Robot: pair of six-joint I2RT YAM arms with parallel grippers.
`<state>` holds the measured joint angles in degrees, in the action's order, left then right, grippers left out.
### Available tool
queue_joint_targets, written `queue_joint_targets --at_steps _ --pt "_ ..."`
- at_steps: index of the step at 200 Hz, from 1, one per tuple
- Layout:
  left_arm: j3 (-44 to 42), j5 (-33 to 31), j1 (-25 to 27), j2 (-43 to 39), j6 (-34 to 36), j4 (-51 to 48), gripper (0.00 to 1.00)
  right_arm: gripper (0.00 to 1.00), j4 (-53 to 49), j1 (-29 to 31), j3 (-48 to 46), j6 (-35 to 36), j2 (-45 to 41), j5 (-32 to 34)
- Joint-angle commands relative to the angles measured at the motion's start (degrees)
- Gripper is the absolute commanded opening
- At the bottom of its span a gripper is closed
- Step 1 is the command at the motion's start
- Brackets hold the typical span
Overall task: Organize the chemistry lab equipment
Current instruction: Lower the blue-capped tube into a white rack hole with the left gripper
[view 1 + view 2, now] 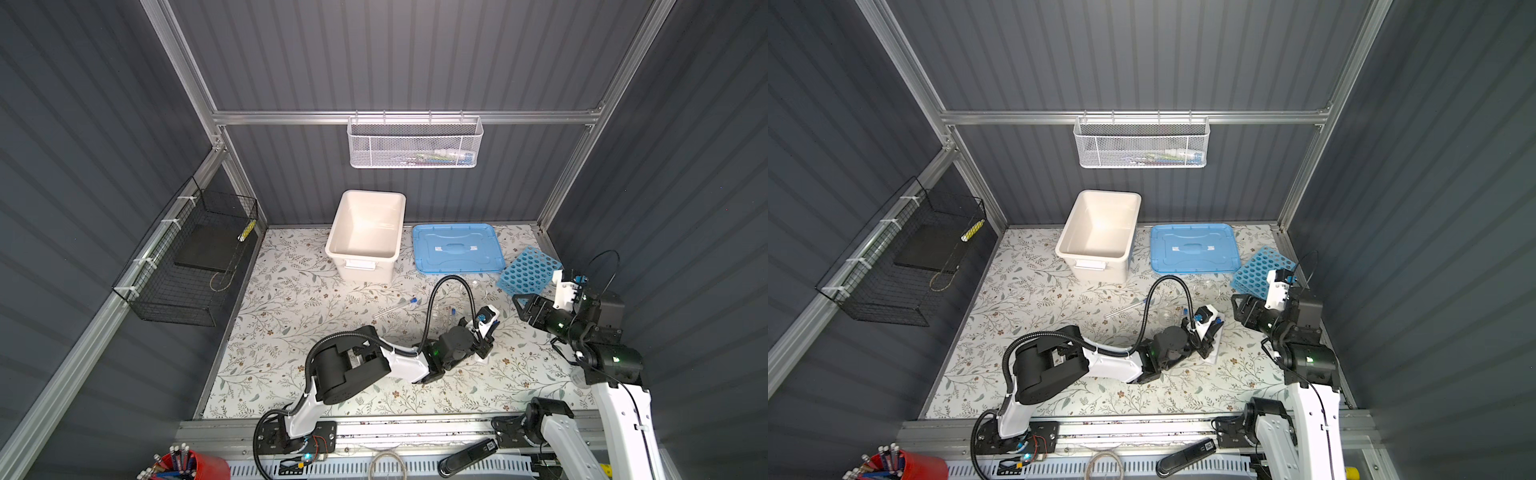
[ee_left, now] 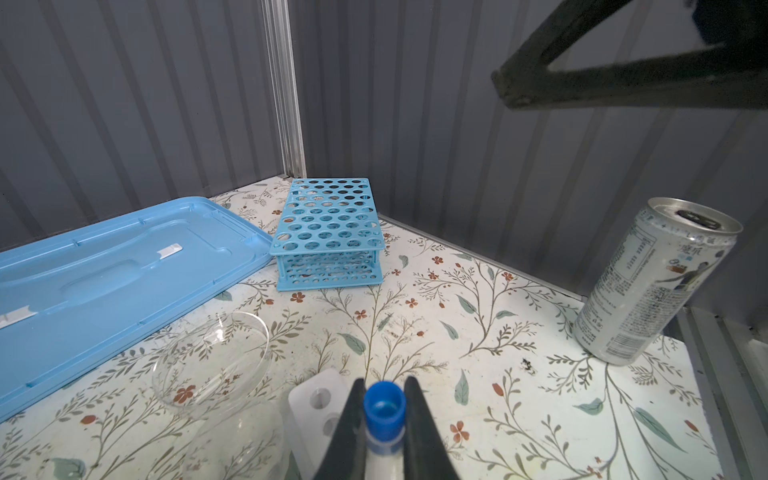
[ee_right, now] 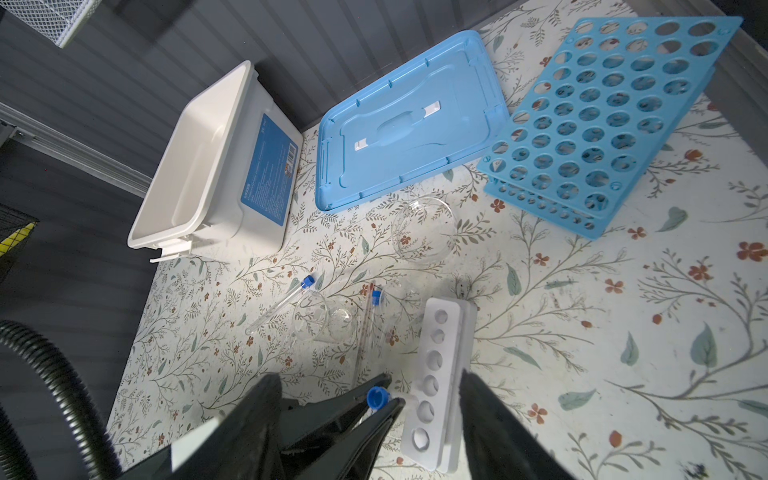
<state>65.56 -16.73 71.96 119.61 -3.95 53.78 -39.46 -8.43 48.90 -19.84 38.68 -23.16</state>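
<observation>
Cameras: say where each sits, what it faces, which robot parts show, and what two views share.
Top views: overhead, facing down at the table; left arm and right arm show.
Left wrist: low, facing the blue rack; left gripper clamps a tube.
Right wrist: higher, facing down on the white rack; open right gripper shows.
Shared: both wrist views show the lid.

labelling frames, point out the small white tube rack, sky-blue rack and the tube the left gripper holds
small white tube rack (image 3: 451,349): right wrist view, top face beside holes
sky-blue rack (image 2: 326,249): left wrist view, top plate's front rim
gripped test tube (image 2: 384,406): left wrist view, blue cap
</observation>
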Motion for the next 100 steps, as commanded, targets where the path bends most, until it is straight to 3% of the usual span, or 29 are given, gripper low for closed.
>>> queue_joint_targets --at_steps 1,100 --pt "1.38 -0.76 0.18 1.33 2.41 2.06 0.09 0.69 -0.61 -0.36 -0.48 0.94 0.00 -1.02" --pt "2.40 -0.67 0.19 3.94 4.94 4.89 0.09 0.69 -0.68 -0.71 -0.21 1.11 -0.35 -1.81"
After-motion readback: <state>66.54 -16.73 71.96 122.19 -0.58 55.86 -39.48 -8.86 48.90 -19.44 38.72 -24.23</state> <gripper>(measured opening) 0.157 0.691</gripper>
